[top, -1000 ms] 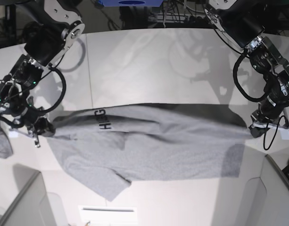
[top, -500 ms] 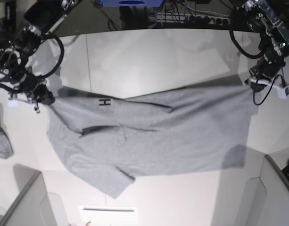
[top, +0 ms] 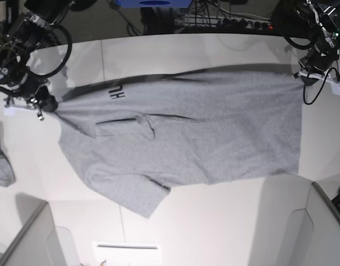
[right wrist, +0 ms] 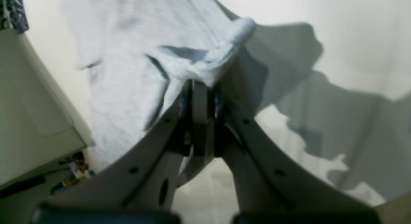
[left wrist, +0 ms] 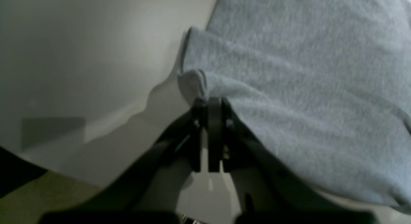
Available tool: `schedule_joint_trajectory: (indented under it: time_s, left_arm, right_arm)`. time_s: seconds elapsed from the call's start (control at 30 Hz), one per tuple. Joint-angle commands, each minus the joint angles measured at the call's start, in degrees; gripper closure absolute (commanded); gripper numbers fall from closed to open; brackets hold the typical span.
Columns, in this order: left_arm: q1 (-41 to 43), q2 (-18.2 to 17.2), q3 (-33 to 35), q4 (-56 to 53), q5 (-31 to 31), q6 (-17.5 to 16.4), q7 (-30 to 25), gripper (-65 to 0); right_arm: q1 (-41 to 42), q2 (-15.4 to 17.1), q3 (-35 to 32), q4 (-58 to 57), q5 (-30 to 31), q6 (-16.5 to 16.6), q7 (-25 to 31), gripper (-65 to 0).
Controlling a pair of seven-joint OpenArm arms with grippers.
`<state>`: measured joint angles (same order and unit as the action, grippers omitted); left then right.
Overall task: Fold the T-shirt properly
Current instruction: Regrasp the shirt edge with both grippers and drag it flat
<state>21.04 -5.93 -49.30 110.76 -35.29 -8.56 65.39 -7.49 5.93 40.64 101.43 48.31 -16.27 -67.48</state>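
Observation:
The heather-grey T-shirt [top: 186, 138] lies stretched across the white table, plain side up, with a strip of black lettering [top: 115, 93] turned over near its far left edge. One sleeve [top: 137, 198] points toward the front. My left gripper [top: 300, 74] is shut on the T-shirt's far right corner, and its closed fingers pinch a bunched hem [left wrist: 192, 81] in the left wrist view. At the far left, my right gripper [top: 47, 105] is shut on the corner there, a rolled fold of cloth [right wrist: 221, 54] rising above its fingertips.
A small grey cloth piece [top: 0, 160] lies at the table's left edge. Grey bin walls stand at the front left [top: 31, 238] and front right [top: 325, 221]. Cables and dark equipment [top: 214, 16] run behind the table's far edge.
Both grippers have pulled their corners of the T-shirt toward the far edge of the table. The cloth has spread flatter and its far hem now lies much farther back.

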Motion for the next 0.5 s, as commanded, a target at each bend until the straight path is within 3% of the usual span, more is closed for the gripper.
schedule_joint_trajectory:
  time_s: [0.0,0.17,0.47]
  left_arm:
    - [0.1,-0.9,-0.3,1.1,-0.5,0.0,-1.2,0.0]
    - [3.3,-0.9,-0.2,1.1,-0.5,0.0,-1.2,0.0]
    - [6.6,-2.8,-0.4,0.8,-0.3,0.0,-1.4,0.0]
  right_arm:
    - [0.0,0.9,0.3,1.6,0.6,0.2,0.6,0.0]
    - [-3.1,0.5,0.3,1.7,0.6,0.2,-1.8,0.0]
    - [-10.8,-0.8,0.3,1.6,0.5,0.2,0.8,0.0]
